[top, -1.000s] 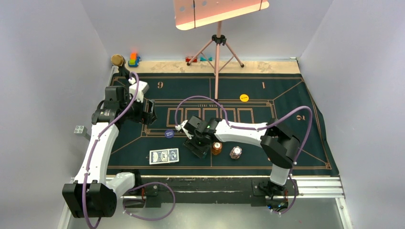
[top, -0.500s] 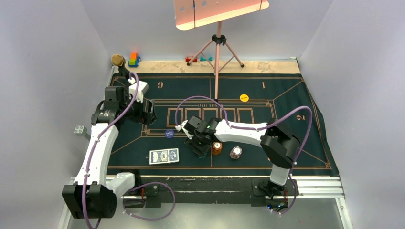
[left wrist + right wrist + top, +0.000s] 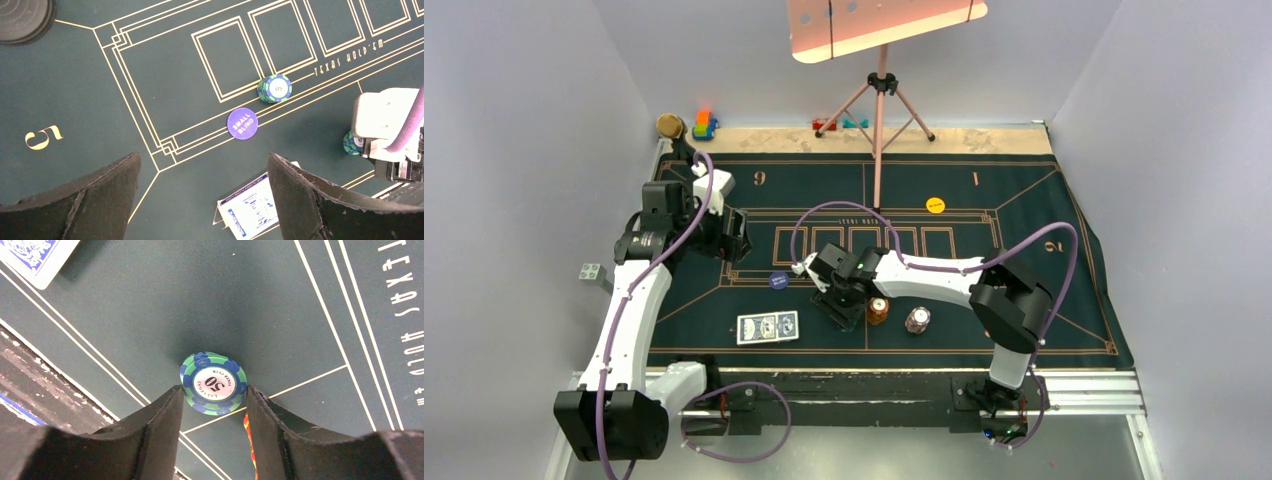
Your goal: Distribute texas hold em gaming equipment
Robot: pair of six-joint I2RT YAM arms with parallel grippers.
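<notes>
Orange chips [image 3: 248,440] beside gripped teal chips [image 3: 214,383]

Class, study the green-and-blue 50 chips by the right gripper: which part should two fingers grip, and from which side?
Grip the 50 chips by the rim, on opposite edges, coming straight down from above. They lie flat and low on the felt, so only the round edge offers faces; the right gripper brackets them that way.

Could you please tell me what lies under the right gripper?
Between the right gripper's fingers sits a green-and-blue 50 chip stack; an orange chip beside it is mostly covered by one finger.
</notes>
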